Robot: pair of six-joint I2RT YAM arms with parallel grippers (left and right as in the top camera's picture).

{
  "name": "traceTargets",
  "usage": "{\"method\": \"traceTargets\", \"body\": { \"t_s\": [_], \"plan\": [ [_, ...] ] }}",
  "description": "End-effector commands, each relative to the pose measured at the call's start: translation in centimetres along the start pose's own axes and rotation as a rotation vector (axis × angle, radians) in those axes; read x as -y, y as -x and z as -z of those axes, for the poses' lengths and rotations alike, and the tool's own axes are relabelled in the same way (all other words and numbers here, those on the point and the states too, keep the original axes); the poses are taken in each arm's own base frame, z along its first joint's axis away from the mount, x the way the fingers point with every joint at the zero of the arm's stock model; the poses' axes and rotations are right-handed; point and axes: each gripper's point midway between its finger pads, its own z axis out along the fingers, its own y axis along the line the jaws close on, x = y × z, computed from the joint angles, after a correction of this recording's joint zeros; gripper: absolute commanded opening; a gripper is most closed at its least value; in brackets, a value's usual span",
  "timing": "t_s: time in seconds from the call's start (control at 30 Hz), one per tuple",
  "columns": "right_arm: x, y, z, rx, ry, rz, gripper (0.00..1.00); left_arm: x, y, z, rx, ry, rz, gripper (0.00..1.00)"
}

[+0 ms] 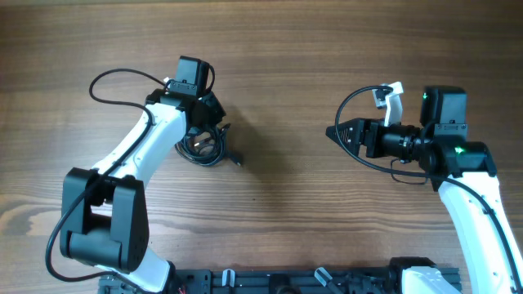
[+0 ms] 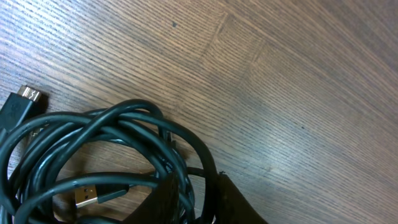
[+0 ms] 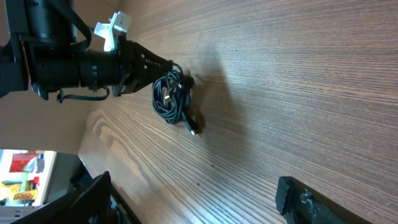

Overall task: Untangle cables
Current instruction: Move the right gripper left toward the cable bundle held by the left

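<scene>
Holds left pincer (image 1: 209,129) part open around a few strands at far edge of cables (image 1: 204,147), fingers (image 2: 233,202) a little apart. Has cables bunched as tight knotted coil on table (image 1: 286,49), left of centre. Holds right pincer (image 1: 335,132) spread wide and empty, well right of coil. Shows USB plug (image 2: 85,198) lying inside loops.

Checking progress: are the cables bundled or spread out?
Bundled: the cables lie as one tight coil of overlapping loops, with only plug ends sticking out.

One coil of cables (image 1: 204,147), one left hand (image 1: 214,126), one right hand (image 1: 333,131).
</scene>
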Motion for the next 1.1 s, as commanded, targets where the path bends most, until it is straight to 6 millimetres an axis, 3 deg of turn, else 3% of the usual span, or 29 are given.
{"method": "traceTargets", "body": {
  "t_s": [0.0,0.07,0.17,0.3,0.4,0.5,0.6,0.73,0.83,1.07],
  "plan": [
    [-0.1,0.4,0.1,0.006,-0.009,0.008,0.88,-0.7,-1.2,-0.9,-0.034,0.024,-0.014,0.28],
    [-0.1,0.4,0.1,0.007,-0.009,0.008,0.88,-1.0,-1.4,-1.0,-0.041,0.031,-0.013,0.38],
    [-0.1,0.4,0.1,0.006,-0.009,0.008,0.88,-0.9,-1.3,-1.2,-0.037,0.027,-0.013,0.35],
    [-0.1,0.4,0.1,0.006,-0.009,0.007,0.88,-0.9,-1.3,-1.2,-0.039,0.028,-0.013,0.21],
    [-0.1,0.4,0.1,0.009,-0.009,-0.038,0.87,-0.7,-1.1,-1.1,-0.031,0.020,-0.014,0.04],
    [-0.2,0.8,0.1,0.023,-0.004,-0.180,0.81,0.7,-0.3,1.3,0.009,-0.049,-0.015,0.04],
    [-0.7,0.8,0.1,0.016,0.023,-0.267,0.57,3.0,-0.4,4.7,0.015,-0.184,-0.025,0.04],
    [-2.1,0.5,0.2,-0.014,0.105,-0.311,0.63,5.7,-1.5,8.6,-0.024,-0.360,-0.050,0.04],
    [-2.5,0.5,-0.1,-0.020,0.112,-0.317,0.69,6.4,-2.5,8.9,-0.080,-0.410,-0.059,0.04],
    [-4.1,-1.0,-2.5,-0.070,0.063,-0.244,0.62,5.7,-2.5,7.9,-0.068,-0.349,-0.058,0.04]
  ]
}}
